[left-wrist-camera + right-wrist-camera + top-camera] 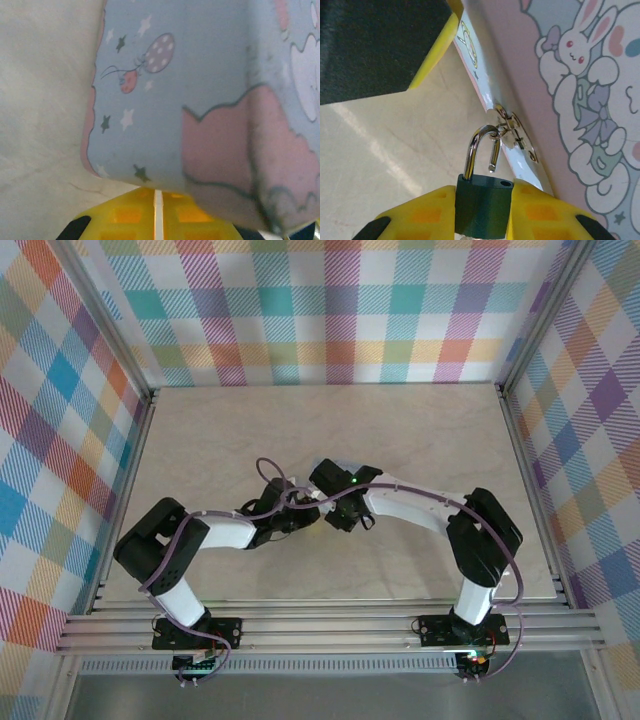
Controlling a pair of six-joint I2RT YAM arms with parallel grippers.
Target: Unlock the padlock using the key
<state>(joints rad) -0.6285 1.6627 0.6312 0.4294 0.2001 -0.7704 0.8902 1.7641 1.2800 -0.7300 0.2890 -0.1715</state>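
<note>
The padlock [482,205] is a small dark teal block, and my right gripper [484,192] is shut on its body with a yellow finger on each side. Its silver shackle [472,145] stands open. The free end is out of the body, and the bow is hooked through the metal hasp [512,131] of a pale blue cartoon tin [570,75]. My left gripper [158,197] sits close under the tin [200,100], its yellow fingers together with only a thin pale line between them. The key is hidden. From above, both grippers [305,508] meet at mid-table.
The left arm's black and yellow finger [380,45] hangs just beside the tin's edge. The beige table [250,430] is ringed by checked walls, and aluminium rails [330,625] run along the near edge by the arm bases.
</note>
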